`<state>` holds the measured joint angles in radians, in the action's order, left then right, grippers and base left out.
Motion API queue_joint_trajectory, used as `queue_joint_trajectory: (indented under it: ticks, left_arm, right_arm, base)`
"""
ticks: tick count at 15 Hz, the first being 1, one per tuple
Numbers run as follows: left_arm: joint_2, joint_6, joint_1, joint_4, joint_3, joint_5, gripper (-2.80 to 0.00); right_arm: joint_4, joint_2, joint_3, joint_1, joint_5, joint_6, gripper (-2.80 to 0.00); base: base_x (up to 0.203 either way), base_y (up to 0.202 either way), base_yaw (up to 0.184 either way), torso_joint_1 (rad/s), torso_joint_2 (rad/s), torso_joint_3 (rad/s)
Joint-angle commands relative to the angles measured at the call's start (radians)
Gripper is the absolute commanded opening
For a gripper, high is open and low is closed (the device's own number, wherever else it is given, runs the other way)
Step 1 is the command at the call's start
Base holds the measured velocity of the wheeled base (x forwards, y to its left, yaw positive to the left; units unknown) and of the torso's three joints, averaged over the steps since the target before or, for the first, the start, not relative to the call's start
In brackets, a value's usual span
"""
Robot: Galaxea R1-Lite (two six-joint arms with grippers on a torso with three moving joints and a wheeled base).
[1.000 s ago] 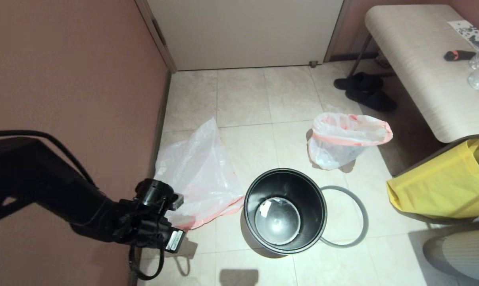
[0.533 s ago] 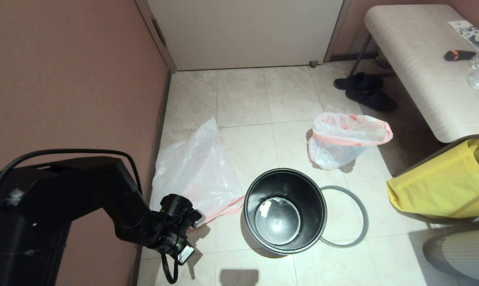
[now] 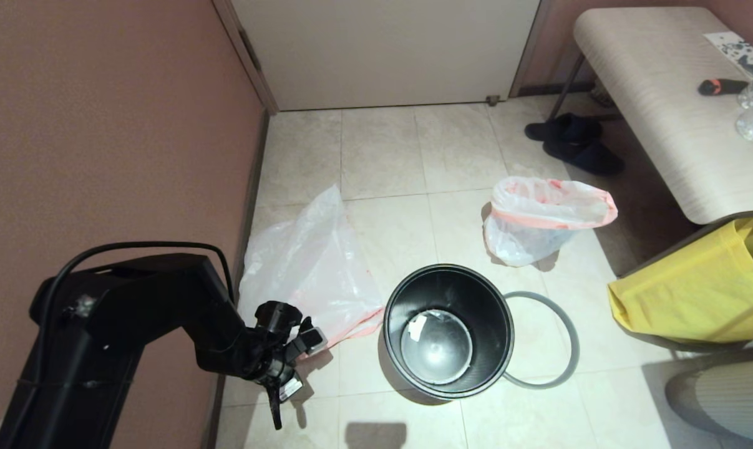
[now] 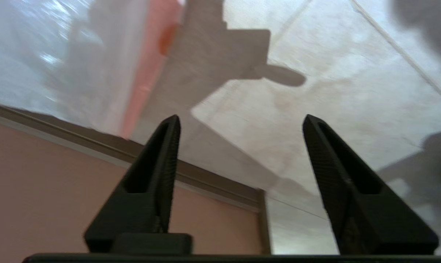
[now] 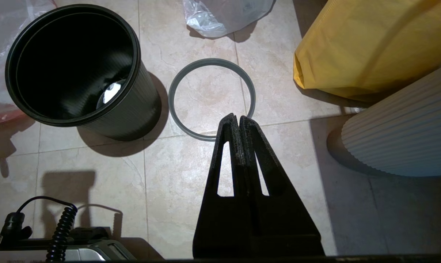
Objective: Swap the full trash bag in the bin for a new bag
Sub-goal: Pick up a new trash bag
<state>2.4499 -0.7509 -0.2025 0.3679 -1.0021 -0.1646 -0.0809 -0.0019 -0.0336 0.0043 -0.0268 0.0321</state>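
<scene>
The bin (image 3: 448, 330) is a round black wastebasket standing upright and unlined on the tiled floor, a scrap of white at its bottom, with its grey ring rim (image 3: 554, 349) off and lying flat on the tiles against its right side. The new bag (image 3: 310, 274), thin translucent white with a pink-red band, lies limp and wrinkled just left of the bin by the wall, while the full trash bag (image 3: 541, 218), bulging and open-mouthed, sits apart beyond the bin to the right
</scene>
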Motion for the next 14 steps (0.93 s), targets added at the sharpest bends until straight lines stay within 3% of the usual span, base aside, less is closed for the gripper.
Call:
queue_joint_trajectory:
  ticks: [1, 10, 14]
  left_arm:
    - [0.013, -0.028, 0.01, 0.002, -0.038, -0.001, 0.0]
    - [0.273, -0.047, 0.03, 0.004, -0.307, -0.002, 0.0]
    - [0.319, -0.074, 0.067, -0.025, -0.406, -0.037, 0.0]
  right_arm:
    - [0.0, 0.002, 0.0, 0.0, 0.0, 0.0, -2.8]
    - [0.0, 0.002, 0.0, 0.0, -0.001, 0.0, -2.8]
    - [0.0, 0.003, 0.0, 0.0, -0.001, 0.0, -2.8]
  base:
    - [0.0, 0.0, 0.0, 0.0, 0.0, 0.0]
    - [0.0, 0.0, 0.0, 0.0, 0.0, 0.0]
    - [0.0, 0.0, 0.0, 0.0, 0.0, 0.0]
